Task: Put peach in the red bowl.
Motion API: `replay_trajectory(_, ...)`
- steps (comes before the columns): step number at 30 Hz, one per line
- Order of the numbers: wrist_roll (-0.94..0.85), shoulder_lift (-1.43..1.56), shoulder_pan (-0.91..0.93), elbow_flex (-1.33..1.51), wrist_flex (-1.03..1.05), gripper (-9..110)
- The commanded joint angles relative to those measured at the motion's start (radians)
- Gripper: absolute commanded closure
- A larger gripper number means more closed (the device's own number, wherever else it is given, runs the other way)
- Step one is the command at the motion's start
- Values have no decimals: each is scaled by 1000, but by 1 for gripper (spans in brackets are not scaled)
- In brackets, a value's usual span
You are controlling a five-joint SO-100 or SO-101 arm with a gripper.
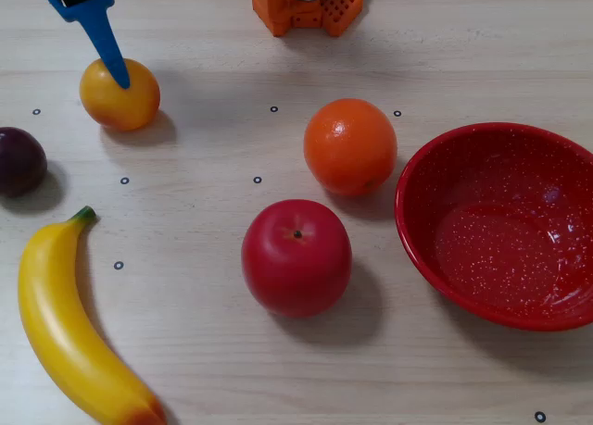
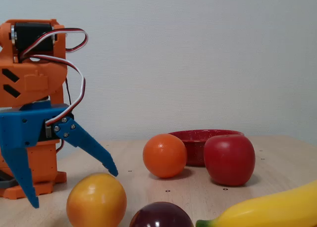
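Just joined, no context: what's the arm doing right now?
The open gripper is poised over the peach, one finger on each side, not yet closed. The peach sits on the table at the far left in the top-down fixed view. The red bowl at the right is empty.

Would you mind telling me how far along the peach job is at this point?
Nothing is finished: the red bowl is empty. In hand: the gripper hangs open above the peach, one blue finger reaching it in the other fixed view, not yet closed. Left: grasping, lifting, carrying it past the orange and apple, then releasing it into the bowl.
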Motion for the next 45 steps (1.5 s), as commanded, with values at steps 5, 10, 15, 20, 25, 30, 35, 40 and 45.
replay_trajectory(5, 21, 2, -54, -112, -14, 55)
replay_trajectory(10, 38, -20, -81, -135, -6, 55)
replay_trajectory(15, 26, -35, -95, -144, -5, 55)
replay_trajectory(20, 11, -44, -103, -153, -3, 55)
replay_trajectory(25, -6, -60, -104, -156, -18, 55)
replay_trajectory(30, -6, -81, -110, -156, -40, 55)
replay_trajectory(35, -6, -98, -117, -163, -44, 55)
replay_trajectory(40, -11, -103, -121, -167, -38, 55)
replay_trajectory(45, -21, -98, -123, -160, -35, 56)
